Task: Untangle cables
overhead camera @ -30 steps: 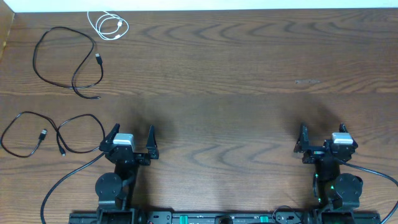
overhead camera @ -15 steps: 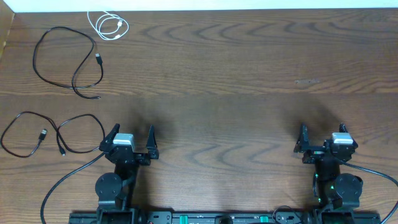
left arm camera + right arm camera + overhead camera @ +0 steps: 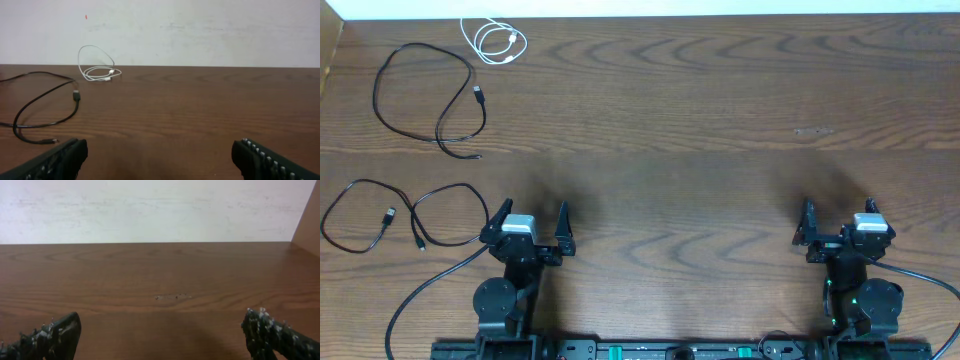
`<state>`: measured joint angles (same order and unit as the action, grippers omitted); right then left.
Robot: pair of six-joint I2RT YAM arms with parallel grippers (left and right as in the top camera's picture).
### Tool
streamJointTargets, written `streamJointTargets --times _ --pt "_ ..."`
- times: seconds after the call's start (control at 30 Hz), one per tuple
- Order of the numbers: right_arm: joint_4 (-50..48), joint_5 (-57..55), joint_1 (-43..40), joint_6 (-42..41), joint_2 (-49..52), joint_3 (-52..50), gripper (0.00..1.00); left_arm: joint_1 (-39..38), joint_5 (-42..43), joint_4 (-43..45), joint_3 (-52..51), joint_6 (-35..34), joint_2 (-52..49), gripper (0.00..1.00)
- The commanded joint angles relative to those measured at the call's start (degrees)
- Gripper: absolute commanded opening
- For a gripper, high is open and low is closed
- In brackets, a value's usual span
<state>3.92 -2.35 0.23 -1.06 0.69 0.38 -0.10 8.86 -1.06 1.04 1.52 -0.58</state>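
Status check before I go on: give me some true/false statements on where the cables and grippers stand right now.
The white cable lies at the far left of the table, apart from both black ones. True.
The left gripper is shut on a black cable. False: it is open and empty.
The two black cables cross. False: the far black cable and the near black cable lie apart.
The right gripper is open, holding nothing. True.
One cable lies on the right half. False: all three lie left.

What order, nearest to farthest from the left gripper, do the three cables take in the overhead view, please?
1. Near black cable, just left of the left gripper.
2. Far black cable, farther back, left.
3. White cable, at the far edge, left.
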Motion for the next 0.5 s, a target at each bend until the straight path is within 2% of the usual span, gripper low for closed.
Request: streamJointTargets --times 0.0,0.47 --pt "0.2 -0.3 -0.2 -0.8 -0.4 -0.1 0.99 0.2 0.8 -2.3 -0.8 0.1 0.3 0.98" --pt "0.2 -0.3 -0.2 -0.8 -0.4 -0.1 0.99 0.2 0.8 -2.3 -0.8 0.1 0.3 0.98"
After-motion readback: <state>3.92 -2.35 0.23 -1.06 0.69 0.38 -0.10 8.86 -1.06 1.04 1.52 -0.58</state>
